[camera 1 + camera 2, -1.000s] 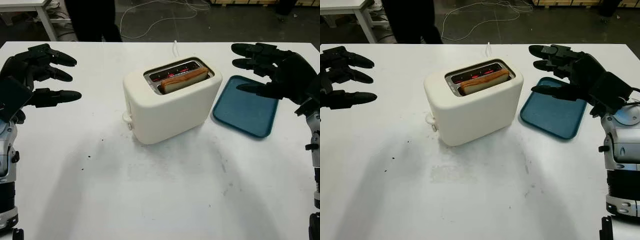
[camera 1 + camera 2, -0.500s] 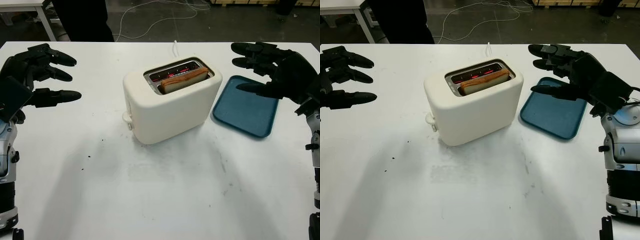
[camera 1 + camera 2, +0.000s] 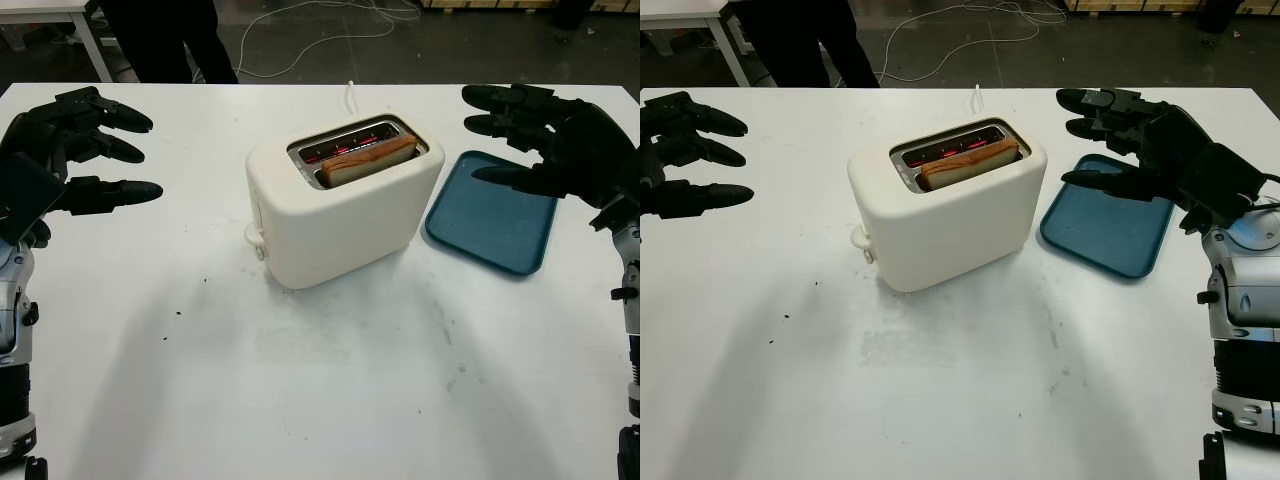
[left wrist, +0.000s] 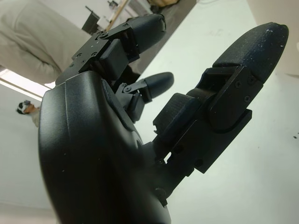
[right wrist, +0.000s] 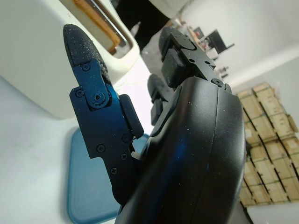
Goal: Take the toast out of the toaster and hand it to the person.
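The left robot hand (image 3: 75, 150) was open above the left side of the white bench (image 3: 300, 380), holding nothing. In the middle stood the cream toaster (image 3: 340, 215), and the toast (image 3: 368, 160) was standing in its front slot. A blue tray (image 3: 492, 225) lay just beside the toaster. The right robot hand (image 3: 545, 145) was open above the tray. A person (image 3: 165, 35) stood behind the bench.

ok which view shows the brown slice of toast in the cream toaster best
The left eye view: the brown slice of toast sits in the near slot of the cream toaster, its top edge fully seen from above. The right eye view shows nearly the same. The right wrist view catches only an edge of it past the open right hand.
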You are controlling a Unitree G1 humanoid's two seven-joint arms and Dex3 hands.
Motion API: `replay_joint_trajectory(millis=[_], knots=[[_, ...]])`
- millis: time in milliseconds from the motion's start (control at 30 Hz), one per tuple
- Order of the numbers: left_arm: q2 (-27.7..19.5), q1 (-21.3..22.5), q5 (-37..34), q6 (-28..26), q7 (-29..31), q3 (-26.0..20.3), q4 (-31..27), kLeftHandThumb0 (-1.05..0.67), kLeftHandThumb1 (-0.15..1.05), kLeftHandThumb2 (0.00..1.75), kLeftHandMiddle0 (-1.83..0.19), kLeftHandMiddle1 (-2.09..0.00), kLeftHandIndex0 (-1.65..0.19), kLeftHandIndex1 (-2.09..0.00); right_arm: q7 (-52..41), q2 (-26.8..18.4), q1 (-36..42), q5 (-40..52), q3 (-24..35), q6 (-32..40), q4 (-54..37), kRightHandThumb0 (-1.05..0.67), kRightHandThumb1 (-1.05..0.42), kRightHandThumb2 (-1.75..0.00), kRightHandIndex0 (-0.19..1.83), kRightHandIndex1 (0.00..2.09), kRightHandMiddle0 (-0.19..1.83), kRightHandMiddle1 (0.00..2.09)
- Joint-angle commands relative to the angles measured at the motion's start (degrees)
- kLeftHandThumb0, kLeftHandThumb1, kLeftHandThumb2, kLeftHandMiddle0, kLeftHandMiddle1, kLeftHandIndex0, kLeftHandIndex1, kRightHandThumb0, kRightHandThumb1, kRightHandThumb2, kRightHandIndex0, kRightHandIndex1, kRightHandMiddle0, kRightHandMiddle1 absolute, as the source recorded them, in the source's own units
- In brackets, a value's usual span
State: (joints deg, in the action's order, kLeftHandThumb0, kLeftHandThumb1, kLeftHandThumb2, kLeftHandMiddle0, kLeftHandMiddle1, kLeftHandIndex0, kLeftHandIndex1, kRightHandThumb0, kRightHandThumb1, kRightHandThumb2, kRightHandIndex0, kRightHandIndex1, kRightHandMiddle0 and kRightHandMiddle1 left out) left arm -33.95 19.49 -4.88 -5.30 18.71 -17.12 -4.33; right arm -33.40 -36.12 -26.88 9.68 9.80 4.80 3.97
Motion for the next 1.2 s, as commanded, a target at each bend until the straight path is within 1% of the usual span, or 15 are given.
replay_joint_trajectory(millis=[0, 167, 400, 633, 833, 1167], knots=[[0.2, -0.76, 0.21, 0.25, -0.53, -0.06, -0.52, -1.05, 0.52, 0.0, -0.55, -1.08, -0.56, -0.93, 0.15, -0.18, 0.09, 0.23, 0.31, 0.7, -0.62, -0.69, -0.79, 0.0, 0.19, 0.49, 0.44, 0.0], [0.36, -0.72, -0.07, 0.08, -0.5, -0.14, -0.56, -1.05, 0.52, 0.0, -0.55, -1.07, -0.56, -0.93, 0.15, -0.12, 0.06, 0.19, 0.3, 0.35, -0.52, -0.67, -0.79, 0.0, 0.19, 0.49, 0.44, 0.01], [0.15, -0.62, 0.25, 0.05, -0.58, -0.05, -0.66, -1.05, 0.52, 0.0, -0.56, -1.07, -0.57, -0.93, 0.14, -0.21, 0.04, -0.07, 0.2, -0.11, -0.54, -0.69, -0.8, 0.0, 0.19, 0.49, 0.44, 0.0], [0.23, -0.69, 0.41, 0.23, -0.68, 0.04, -0.46, -1.05, 0.53, 0.0, -0.57, -1.06, -0.57, -0.92, 0.07, -0.17, -0.01, 0.38, 0.3, 0.98, -0.67, -0.68, -0.79, 0.0, 0.19, 0.49, 0.45, 0.0], [0.33, -0.86, 0.24, 0.62, -0.62, -0.07, -0.31, -1.05, 0.53, 0.0, -0.56, -1.05, -0.57, -0.91, -0.21, -0.06, 0.01, 0.62, 0.39, 0.46, -0.33, -0.66, -0.79, 0.0, 0.18, 0.5, 0.44, 0.0], [0.31, -0.9, 0.29, 0.09, -0.77, 0.01, -0.71, -1.05, 0.53, 0.0, -0.57, -1.04, -0.58, -0.9, -0.32, 0.0, 0.15, 0.63, 0.48, -0.19, 0.12, -0.68, -0.79, 0.0, 0.17, 0.51, 0.44, 0.0]])
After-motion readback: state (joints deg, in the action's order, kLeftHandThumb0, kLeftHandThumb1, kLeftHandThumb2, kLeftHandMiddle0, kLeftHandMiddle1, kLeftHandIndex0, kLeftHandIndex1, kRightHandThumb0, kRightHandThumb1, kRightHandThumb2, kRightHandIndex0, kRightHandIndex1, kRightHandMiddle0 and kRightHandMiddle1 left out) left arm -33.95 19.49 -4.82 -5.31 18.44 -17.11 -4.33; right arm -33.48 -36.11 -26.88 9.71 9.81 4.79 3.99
